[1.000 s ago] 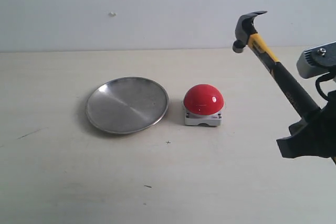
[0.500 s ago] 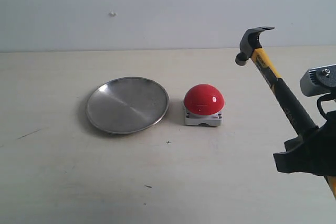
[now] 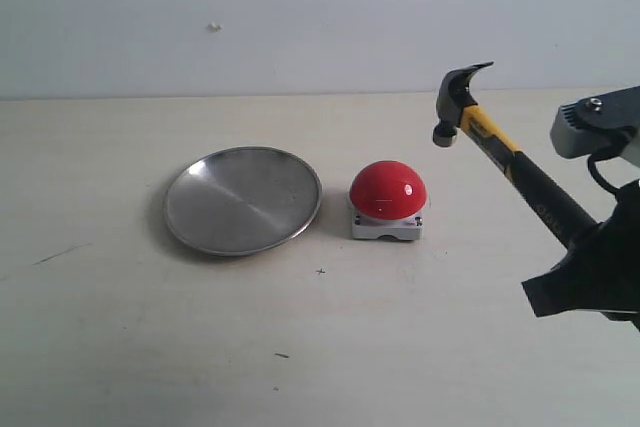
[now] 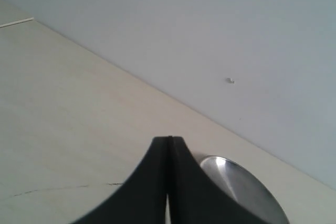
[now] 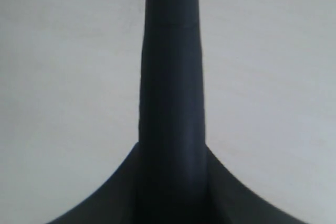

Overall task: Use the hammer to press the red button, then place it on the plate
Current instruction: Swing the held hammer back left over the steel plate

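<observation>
Hammer (image 3: pixel 525 175) now lower toward red button (image 3: pixel 388 190), handle end hidden within clamped right fingers (image 3: pixel 590 279); left fingers (image 4: pixel 152 182) closed

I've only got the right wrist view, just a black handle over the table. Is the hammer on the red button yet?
Observer: No. In the exterior view the hammer is tilted in the air, its head above and to the right of the button, not touching it.
Operator: Where's the plate?
Observer: The plate lies left of the button, apart from it, with nothing on it.
Operator: And the left gripper?
Observer: The left wrist view shows the left gripper shut on nothing.
</observation>
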`<action>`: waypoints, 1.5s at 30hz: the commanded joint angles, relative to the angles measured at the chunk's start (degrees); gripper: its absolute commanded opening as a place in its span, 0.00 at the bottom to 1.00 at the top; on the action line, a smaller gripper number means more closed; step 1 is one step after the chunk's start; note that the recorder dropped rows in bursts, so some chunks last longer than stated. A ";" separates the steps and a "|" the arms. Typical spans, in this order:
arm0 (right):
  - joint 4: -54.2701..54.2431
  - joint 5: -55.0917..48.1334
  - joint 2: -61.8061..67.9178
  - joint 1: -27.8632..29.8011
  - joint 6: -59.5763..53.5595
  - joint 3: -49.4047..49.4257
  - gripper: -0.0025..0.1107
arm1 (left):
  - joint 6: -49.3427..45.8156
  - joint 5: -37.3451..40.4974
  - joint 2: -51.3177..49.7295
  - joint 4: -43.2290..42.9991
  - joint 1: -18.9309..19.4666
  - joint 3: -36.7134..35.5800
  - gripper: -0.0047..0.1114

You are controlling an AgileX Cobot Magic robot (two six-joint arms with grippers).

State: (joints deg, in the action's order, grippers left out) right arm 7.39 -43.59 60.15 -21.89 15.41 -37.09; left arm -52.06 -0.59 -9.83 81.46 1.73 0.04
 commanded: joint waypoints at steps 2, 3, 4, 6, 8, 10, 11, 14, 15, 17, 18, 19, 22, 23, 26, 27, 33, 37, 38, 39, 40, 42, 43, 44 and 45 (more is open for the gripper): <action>-4.26 6.53 6.21 0.07 -3.73 -3.48 0.02 | -0.46 0.59 0.40 -0.06 0.13 -0.04 0.04; -4.55 8.00 8.38 0.07 -3.73 -3.48 0.02 | -0.46 0.59 0.40 -0.06 0.13 -0.04 0.04; -4.55 9.17 9.80 0.07 -3.73 -3.48 0.02 | -0.46 0.59 0.40 -0.06 0.13 -0.04 0.04; -4.55 12.97 11.87 0.07 -3.41 -3.48 0.02 | -0.46 0.59 0.40 -0.06 0.13 -0.04 0.04; -5.71 16.24 12.76 -0.05 -3.41 -3.48 0.02 | -0.46 0.59 0.40 -0.06 0.13 -0.04 0.04; -6.10 17.16 13.73 -0.05 -3.41 -3.48 0.02 | -0.46 0.59 0.40 -0.06 0.13 -0.04 0.04; -6.10 17.16 14.23 -0.05 -3.41 -3.48 0.02 | -0.46 0.59 0.40 -0.06 0.13 -0.04 0.04; -6.10 17.04 15.49 -0.05 -3.41 -3.48 0.02 | -0.46 0.59 0.40 -0.06 0.13 -0.04 0.04; -6.10 17.17 15.79 -0.05 -3.41 -3.48 0.02 | -0.46 0.59 0.40 -0.06 0.13 -0.04 0.04; -6.10 17.82 15.93 -0.05 -3.41 -3.48 0.02 | -0.46 0.59 0.40 -0.06 0.13 -0.04 0.04; -6.10 18.57 15.93 -0.05 -3.41 -3.48 0.02 | -0.46 0.59 0.40 -0.06 0.13 -0.04 0.04; -6.10 20.06 15.50 -0.05 -3.41 -3.48 0.02 | -0.46 0.59 0.40 -0.06 0.13 -0.04 0.04; -5.34 23.02 14.34 -0.05 -3.41 -3.71 0.02 | -0.46 0.59 0.40 -0.06 0.13 -0.04 0.04; -4.93 23.02 13.66 -0.05 -3.41 -4.26 0.02 | -0.46 0.59 0.40 -0.06 0.13 -0.04 0.04; -4.31 21.88 11.37 -0.05 -3.41 -6.48 0.02 | -0.46 0.59 0.40 -0.06 0.13 -0.04 0.04; -3.89 21.25 10.41 -0.05 -3.41 -7.41 0.02 | -0.46 0.59 0.40 -0.06 0.13 -0.04 0.04; -2.76 17.22 6.31 -0.05 -3.41 -12.79 0.02 | -0.46 0.59 0.40 -0.06 0.13 -0.04 0.04; -2.36 15.99 6.17 -0.05 -3.41 -13.50 0.02 | -0.46 0.59 0.40 -0.06 0.13 -0.04 0.04; -2.36 15.58 6.73 -0.05 -3.41 -13.35 0.02 | -0.46 0.59 0.40 -0.06 0.13 -0.04 0.04; -2.60 15.10 7.57 -0.05 -3.41 -12.91 0.02 | -0.46 0.59 0.40 -0.06 0.13 -0.04 0.04; -2.60 14.36 8.49 -0.05 -3.41 -12.57 0.02 | -0.46 0.59 0.40 -0.06 0.13 -0.04 0.04; -2.60 12.05 11.80 -0.05 -3.41 -11.42 0.02 | -0.46 0.59 0.40 -0.06 0.13 -0.04 0.04; -2.60 10.61 13.41 -0.05 -3.66 -10.96 0.02 | -0.46 0.59 0.40 -0.06 0.13 -0.04 0.04; -2.60 9.16 15.62 -0.05 -4.07 -10.48 0.02 | -0.46 0.59 0.40 -0.06 0.13 -0.04 0.04; -2.60 7.59 17.96 -0.05 -5.28 -10.22 0.02 | -0.46 0.59 0.40 -0.06 0.13 -0.04 0.04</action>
State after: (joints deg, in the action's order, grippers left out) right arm 4.23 -34.44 73.72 -21.89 12.24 -48.19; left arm -52.06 -0.32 -9.83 81.46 1.73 0.01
